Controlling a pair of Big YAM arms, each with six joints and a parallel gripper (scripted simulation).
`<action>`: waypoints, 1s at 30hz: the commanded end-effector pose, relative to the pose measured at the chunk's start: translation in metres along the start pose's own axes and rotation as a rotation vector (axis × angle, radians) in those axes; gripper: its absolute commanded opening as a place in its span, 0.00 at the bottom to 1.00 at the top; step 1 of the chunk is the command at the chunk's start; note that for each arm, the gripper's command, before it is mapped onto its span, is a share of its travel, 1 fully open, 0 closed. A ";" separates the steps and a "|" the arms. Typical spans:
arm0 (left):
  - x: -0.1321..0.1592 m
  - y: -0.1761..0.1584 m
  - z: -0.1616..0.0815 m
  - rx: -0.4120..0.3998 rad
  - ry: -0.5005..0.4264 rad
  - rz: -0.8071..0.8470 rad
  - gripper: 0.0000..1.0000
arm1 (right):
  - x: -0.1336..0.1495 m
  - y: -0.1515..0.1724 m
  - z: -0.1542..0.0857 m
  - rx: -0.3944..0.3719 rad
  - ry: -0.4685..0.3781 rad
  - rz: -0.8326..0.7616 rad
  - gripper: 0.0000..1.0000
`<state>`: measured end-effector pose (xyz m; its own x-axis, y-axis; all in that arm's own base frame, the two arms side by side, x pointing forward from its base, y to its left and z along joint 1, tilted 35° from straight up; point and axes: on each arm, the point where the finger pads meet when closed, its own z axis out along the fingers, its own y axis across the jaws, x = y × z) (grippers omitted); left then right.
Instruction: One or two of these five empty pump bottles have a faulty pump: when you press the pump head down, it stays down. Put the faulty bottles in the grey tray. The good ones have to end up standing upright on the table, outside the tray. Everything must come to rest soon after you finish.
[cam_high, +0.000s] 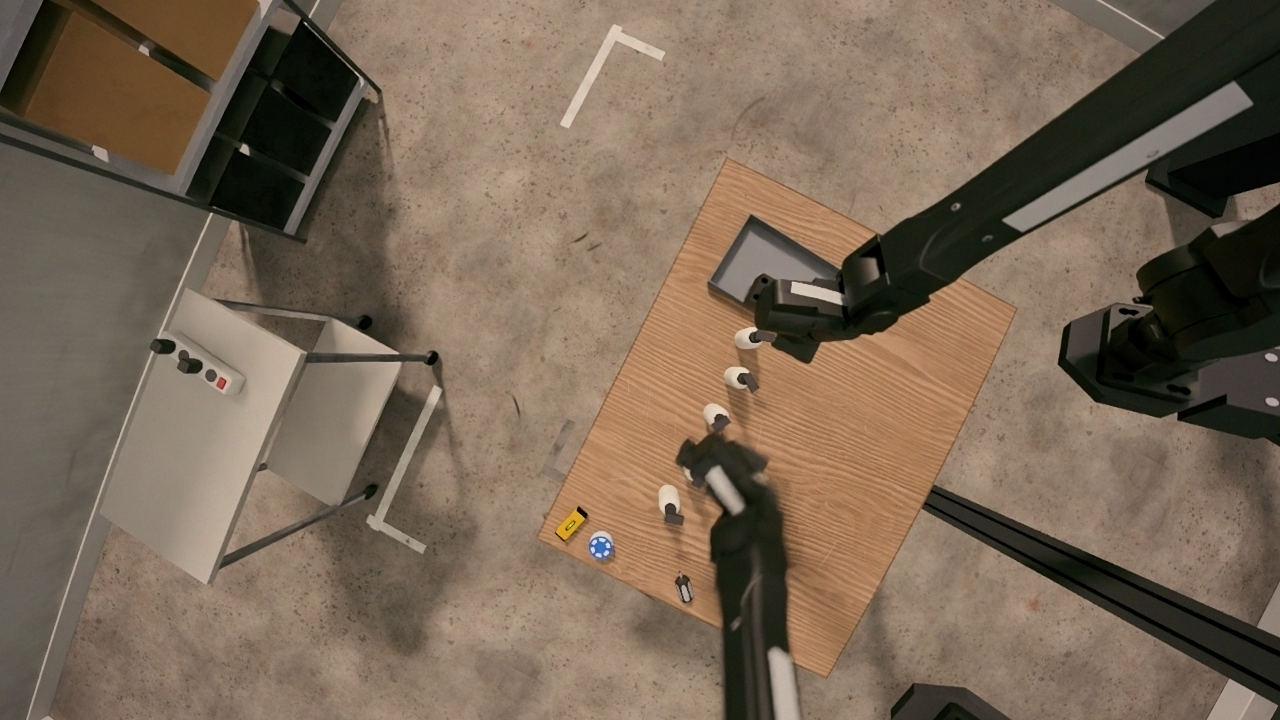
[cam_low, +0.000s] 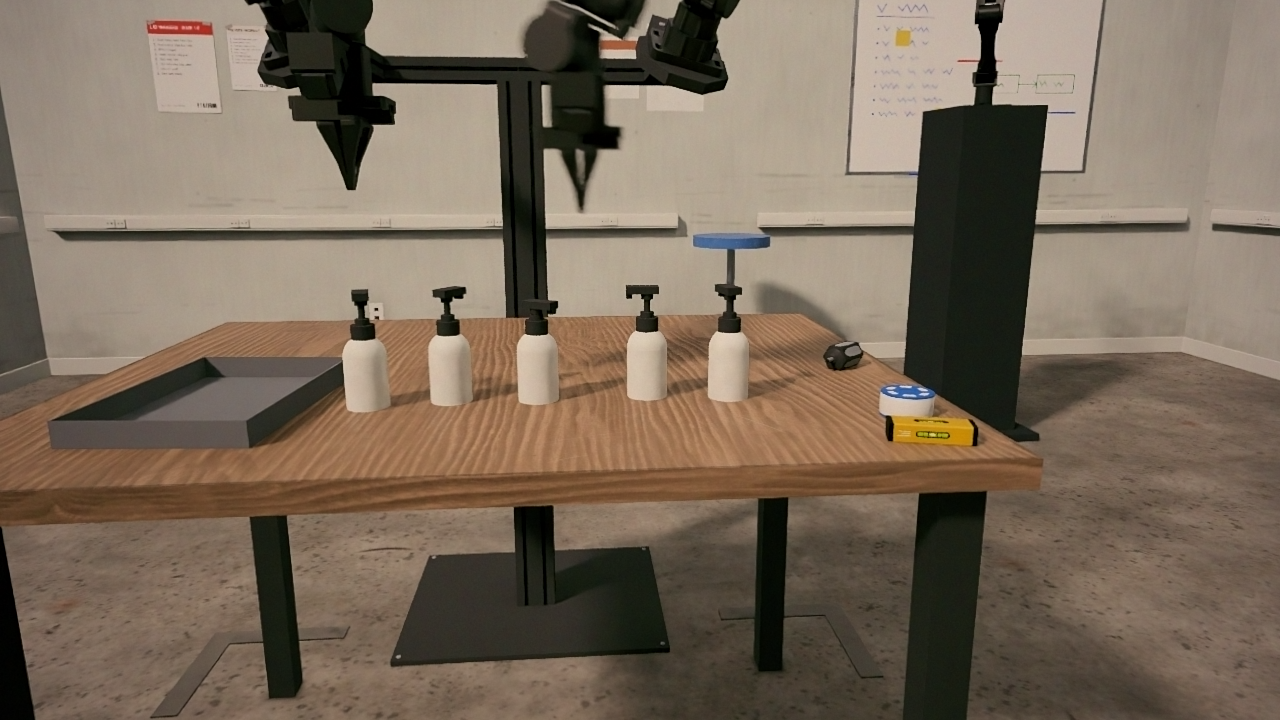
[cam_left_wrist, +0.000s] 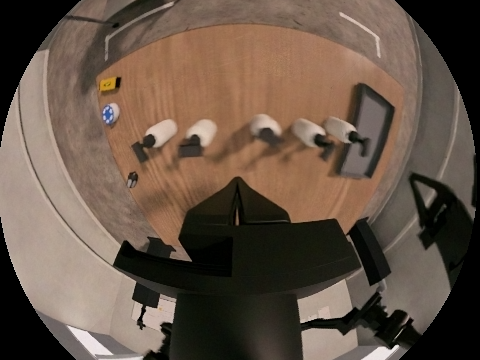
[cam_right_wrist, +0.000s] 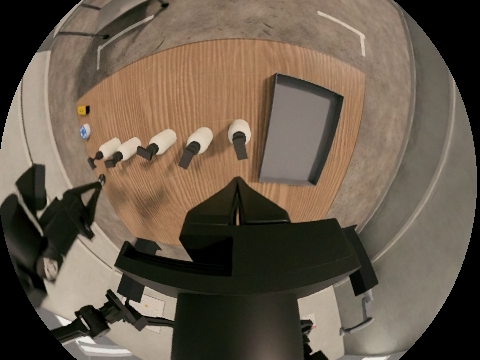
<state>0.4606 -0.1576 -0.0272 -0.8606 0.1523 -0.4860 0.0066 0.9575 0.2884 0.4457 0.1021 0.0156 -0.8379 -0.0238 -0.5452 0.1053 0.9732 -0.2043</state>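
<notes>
Five white pump bottles with black heads stand upright in a row. The middle bottle (cam_low: 537, 368) (cam_high: 713, 413) (cam_right_wrist: 166, 140) has its head low, near the collar. The bottle nearest the tray (cam_low: 366, 376) (cam_right_wrist: 238, 130), the second bottle (cam_low: 450, 368) (cam_right_wrist: 202, 139), the fourth bottle (cam_low: 646, 365) (cam_left_wrist: 204, 131) and the far bottle (cam_low: 728, 367) (cam_high: 667, 497) have raised heads. The grey tray (cam_low: 152, 435) (cam_right_wrist: 300, 130) holds nothing. My right gripper (cam_low: 350, 187) (cam_right_wrist: 237, 182) is shut, high above the tray-side bottle. My left gripper (cam_low: 580, 207) (cam_left_wrist: 237, 182) is shut, high between the middle and fourth bottles.
A yellow level (cam_low: 931, 431) (cam_high: 571, 523), a blue-and-white round object (cam_low: 906, 402) (cam_high: 600, 546) and a small dark object (cam_low: 842, 355) (cam_high: 683, 588) lie at the table end away from the tray. The tray-side bottle stands close to the tray wall.
</notes>
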 end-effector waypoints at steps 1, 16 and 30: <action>-0.013 0.061 0.015 -0.006 -0.035 0.038 0.00 | 0.005 -0.001 0.003 0.007 0.015 0.001 0.00; -0.008 0.176 0.071 -0.003 -0.013 -0.023 0.00 | 0.005 -0.001 0.003 0.007 0.015 0.001 0.00; -0.012 0.177 0.066 0.006 -0.030 -0.044 0.00 | 0.005 -0.001 0.003 0.007 0.015 0.001 0.00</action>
<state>0.4975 0.0309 -0.0325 -0.8616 0.0957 -0.4985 -0.0423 0.9651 0.2584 0.4457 0.1021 0.0156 -0.8379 -0.0238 -0.5452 0.1053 0.9732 -0.2043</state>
